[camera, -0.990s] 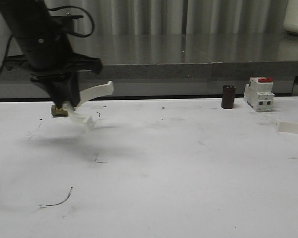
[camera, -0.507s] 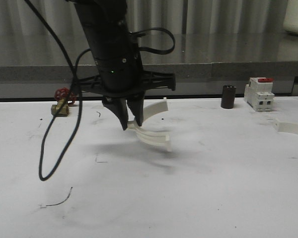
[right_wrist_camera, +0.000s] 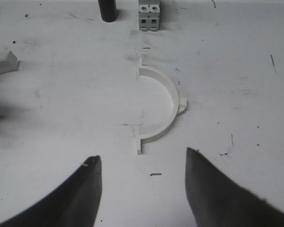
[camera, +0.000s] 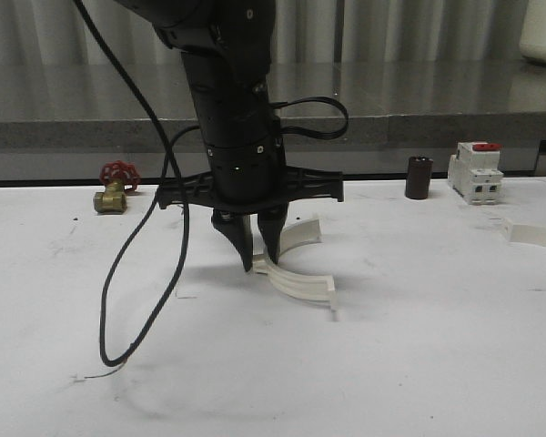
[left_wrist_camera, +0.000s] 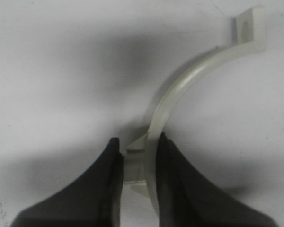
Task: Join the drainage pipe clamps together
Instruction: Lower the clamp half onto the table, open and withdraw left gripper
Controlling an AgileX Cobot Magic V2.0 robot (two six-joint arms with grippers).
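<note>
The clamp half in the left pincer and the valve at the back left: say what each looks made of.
Clamp half: off-white plastic by the look, smooth with a faint sheen along its curve, slightly translucent in the left wrist view. Held in the left pincer.
Valve: yellowish body, probably brass; red handwheel, likely painted metal, though too small to be sure.
</note>
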